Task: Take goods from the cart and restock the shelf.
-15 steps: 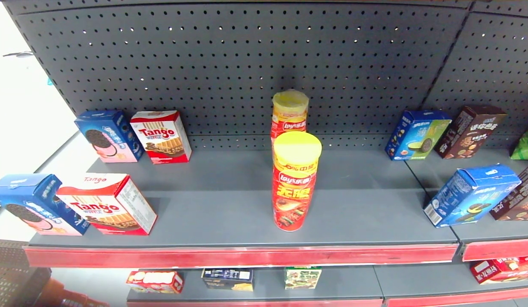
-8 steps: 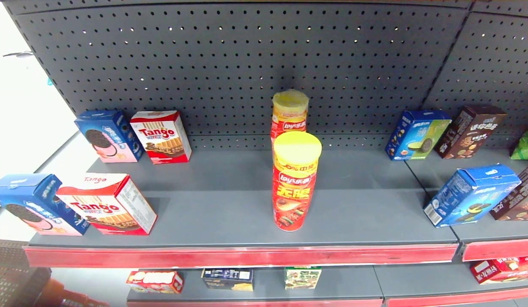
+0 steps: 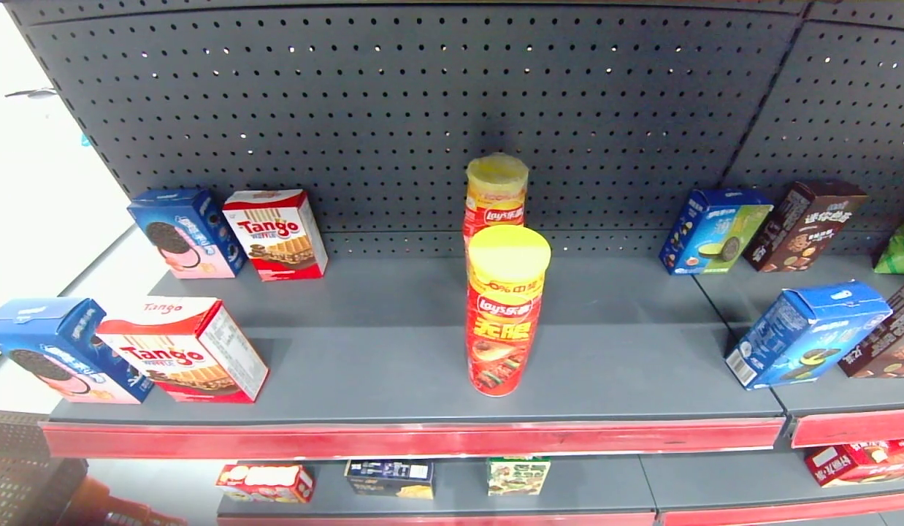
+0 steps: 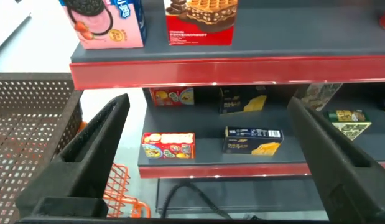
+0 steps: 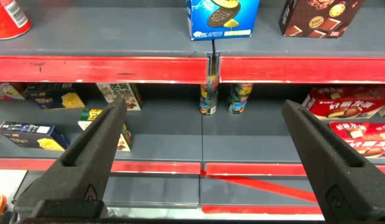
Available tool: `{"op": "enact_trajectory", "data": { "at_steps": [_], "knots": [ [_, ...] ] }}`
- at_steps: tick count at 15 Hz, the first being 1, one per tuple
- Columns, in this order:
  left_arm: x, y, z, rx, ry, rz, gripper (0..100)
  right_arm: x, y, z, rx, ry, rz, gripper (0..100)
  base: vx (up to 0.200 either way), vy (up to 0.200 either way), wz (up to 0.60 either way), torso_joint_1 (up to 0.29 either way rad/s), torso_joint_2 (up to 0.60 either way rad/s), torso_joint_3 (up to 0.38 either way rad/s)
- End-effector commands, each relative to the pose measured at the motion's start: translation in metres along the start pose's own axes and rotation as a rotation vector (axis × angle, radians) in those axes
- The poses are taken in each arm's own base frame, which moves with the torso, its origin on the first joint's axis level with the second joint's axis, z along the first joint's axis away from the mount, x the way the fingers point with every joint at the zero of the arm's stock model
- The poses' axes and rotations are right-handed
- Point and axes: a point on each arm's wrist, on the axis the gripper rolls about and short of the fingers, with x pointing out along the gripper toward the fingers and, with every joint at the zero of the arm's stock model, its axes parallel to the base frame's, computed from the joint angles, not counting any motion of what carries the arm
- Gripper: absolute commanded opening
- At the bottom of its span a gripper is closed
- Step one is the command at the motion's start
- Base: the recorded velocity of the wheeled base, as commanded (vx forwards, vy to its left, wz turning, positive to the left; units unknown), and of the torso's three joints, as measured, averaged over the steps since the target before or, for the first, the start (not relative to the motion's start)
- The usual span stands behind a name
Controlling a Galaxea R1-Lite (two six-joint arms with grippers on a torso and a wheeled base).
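Two red chip cans with yellow lids stand mid-shelf, one near the front (image 3: 507, 314) and one behind it (image 3: 496, 191) by the pegboard. The grey shelf (image 3: 379, 365) has a red front strip. My left gripper (image 4: 208, 102) is open and holds nothing; it hangs below and in front of the shelf's left part, facing the lower shelves. My right gripper (image 5: 204, 106) is open too, with nothing between its fingers, in front of the shelf joint (image 5: 212, 68). A perforated grey cart basket (image 4: 27, 130) sits beside the left gripper.
Blue cookie boxes (image 3: 58, 351) and red wafer boxes (image 3: 182, 351) stand at the shelf's left. Blue (image 3: 806, 336) and brown boxes (image 3: 802, 226) fill the neighbouring shelf on the right. Small boxes (image 4: 168, 145) lie on the lower shelves. Bare shelf room flanks the cans.
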Motion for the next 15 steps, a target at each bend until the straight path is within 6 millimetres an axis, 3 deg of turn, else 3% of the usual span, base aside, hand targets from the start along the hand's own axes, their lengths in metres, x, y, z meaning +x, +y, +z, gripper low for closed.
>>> {"op": "enact_trajectory", "data": {
  "at_steps": [1,6,8,15],
  "knots": [
    [0.0,0.0,0.0,0.002,0.0,-0.001,100,0.0,0.0,-0.0001,0.0,0.001,0.001,100,0.0,0.0,0.0,0.0,0.0,0.0],
    [0.0,0.0,0.0,0.001,0.0,0.002,100,0.0,0.0,-0.0001,0.0,0.001,0.001,100,0.0,0.0,0.0,0.0,0.0,0.0],
    [0.0,0.0,0.0,-0.002,0.0,0.0,100,0.0,0.0,-0.0001,0.0,0.001,-0.001,100,-0.2,0.0,0.0,0.005,0.0,0.002],
    [0.0,0.0,0.0,-0.004,0.0,0.002,100,0.0,0.0,-0.0001,0.0,0.001,0.001,100,-0.029,0.0,0.0,0.0,0.0,0.001]
  ]
}}
